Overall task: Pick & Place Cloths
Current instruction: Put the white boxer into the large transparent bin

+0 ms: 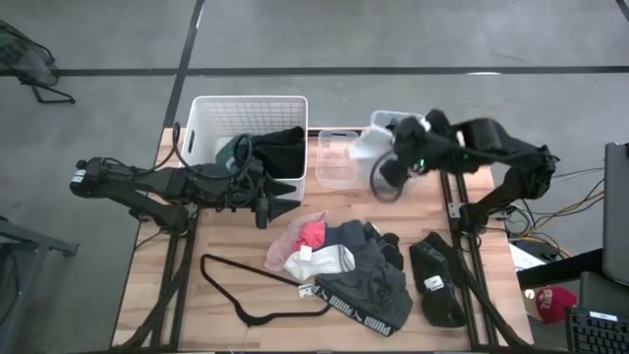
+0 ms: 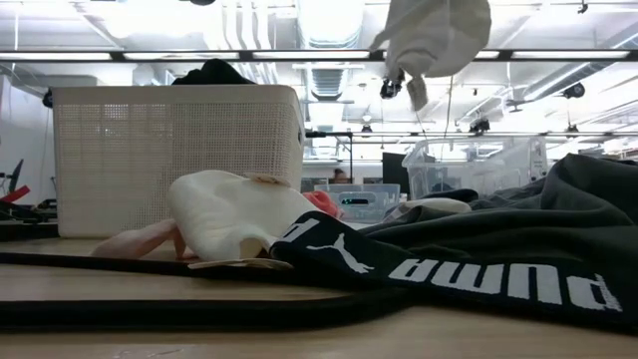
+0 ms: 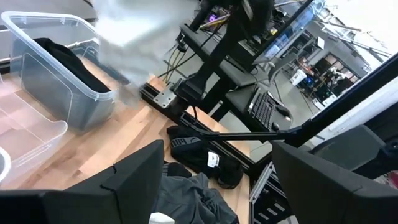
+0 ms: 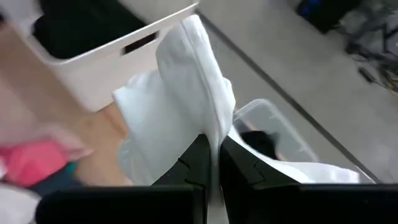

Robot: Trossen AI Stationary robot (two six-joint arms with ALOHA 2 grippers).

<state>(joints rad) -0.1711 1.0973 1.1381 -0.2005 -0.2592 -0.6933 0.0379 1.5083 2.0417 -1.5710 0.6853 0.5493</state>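
Right gripper (image 4: 211, 163) pinches a white cloth (image 4: 186, 106), hanging lengthwise above the clear bins (image 1: 339, 157) (white basket (image 1: 248, 110) lies leftward). Left gripper (image 1: 265, 202), fingers spread, waits beside the basket.

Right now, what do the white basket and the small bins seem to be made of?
The white basket looks like matte moulded plastic: its walls are a fine perforated grid. The small bins look like clear glossy plastic, since the table shows through them.

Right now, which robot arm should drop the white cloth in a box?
The right arm. Its fingers already pinch the white cloth, hanging by the clear boxes. The left gripper is empty beside the basket.
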